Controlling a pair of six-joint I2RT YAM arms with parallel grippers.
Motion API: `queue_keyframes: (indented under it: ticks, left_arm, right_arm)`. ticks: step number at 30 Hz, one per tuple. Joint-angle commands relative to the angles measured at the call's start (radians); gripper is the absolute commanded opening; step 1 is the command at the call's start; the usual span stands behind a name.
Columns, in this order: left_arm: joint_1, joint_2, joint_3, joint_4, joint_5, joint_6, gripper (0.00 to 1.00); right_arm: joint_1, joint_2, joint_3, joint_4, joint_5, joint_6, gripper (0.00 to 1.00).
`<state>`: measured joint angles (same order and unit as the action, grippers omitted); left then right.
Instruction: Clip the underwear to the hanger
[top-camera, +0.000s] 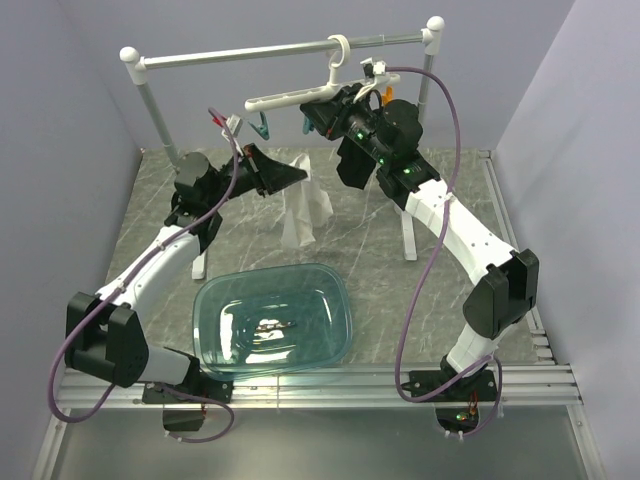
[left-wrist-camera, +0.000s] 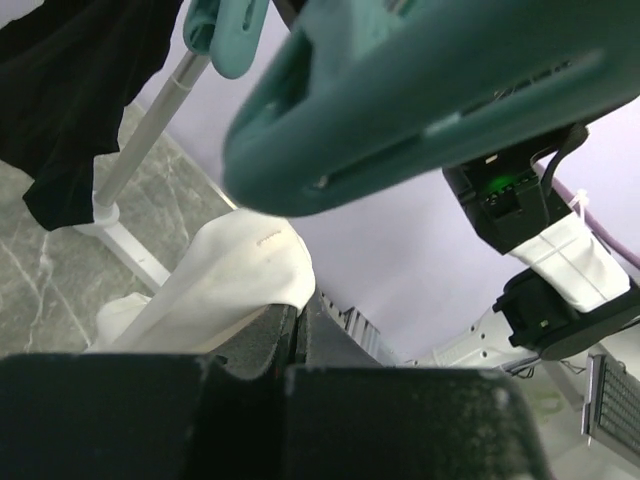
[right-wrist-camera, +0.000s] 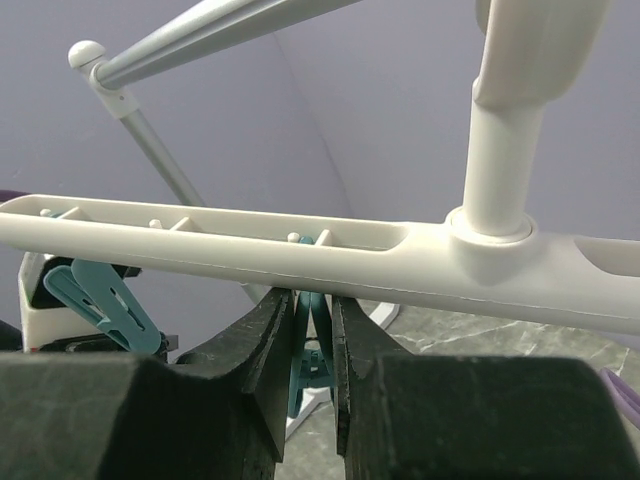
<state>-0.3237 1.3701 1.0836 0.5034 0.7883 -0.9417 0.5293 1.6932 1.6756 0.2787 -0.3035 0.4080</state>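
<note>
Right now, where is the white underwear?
In the top view the underwear hangs at centre, pinched in the left arm's fingers, just below the hanger and behind the teal basin.

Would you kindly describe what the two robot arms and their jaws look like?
The left arm and the right arm share one build: white link shells between black joint housings. A lilac cable runs along each from base to wrist. Green lights glow on the right arm's wrist. The jaws are matt black, tapered wedges with a grainy surface.
</note>
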Motion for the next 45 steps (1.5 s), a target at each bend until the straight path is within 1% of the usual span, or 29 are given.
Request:
queue_keyframes:
  ticks: [1, 2, 8, 11, 12, 17, 20, 26, 33, 45]
  left_arm:
    - [0.005, 0.003, -0.036, 0.197, -0.055, -0.112, 0.00]
    - [0.005, 0.003, -0.054, 0.242, -0.061, -0.123, 0.00]
    - [0.003, 0.015, -0.091, 0.297, -0.109, -0.146, 0.00]
    - [0.003, 0.036, -0.103, 0.381, -0.119, -0.172, 0.00]
    - [0.003, 0.037, -0.102, 0.382, -0.124, -0.181, 0.00]
    - [0.003, 0.107, -0.087, 0.521, -0.135, -0.235, 0.00]
    - [0.005, 0.148, -0.074, 0.598, -0.139, -0.295, 0.00]
    - [0.003, 0.184, -0.033, 0.606, -0.150, -0.315, 0.00]
    - [-0.002, 0.195, -0.007, 0.613, -0.143, -0.336, 0.00]
    - [-0.006, 0.205, 0.021, 0.629, -0.136, -0.348, 0.00]
  right_arm:
    - [-0.006, -0.018, 0.007, 0.060, -0.019, 0.032, 0.00]
    - [-0.008, -0.017, 0.009, 0.060, -0.020, 0.035, 0.00]
    - [-0.017, -0.010, 0.018, 0.054, -0.020, 0.072, 0.00]
    - [-0.023, -0.009, 0.026, 0.047, -0.028, 0.100, 0.00]
    - [-0.023, -0.009, 0.026, 0.047, -0.028, 0.107, 0.00]
    - [-0.043, -0.001, 0.033, 0.045, -0.052, 0.175, 0.00]
    - [-0.054, 0.003, 0.039, 0.045, -0.065, 0.199, 0.00]
    - [-0.066, 0.008, 0.021, 0.073, -0.088, 0.233, 0.00]
    - [-0.069, 0.011, -0.007, 0.103, -0.094, 0.218, 0.00]
    - [-0.068, 0.029, 0.010, 0.105, -0.100, 0.224, 0.00]
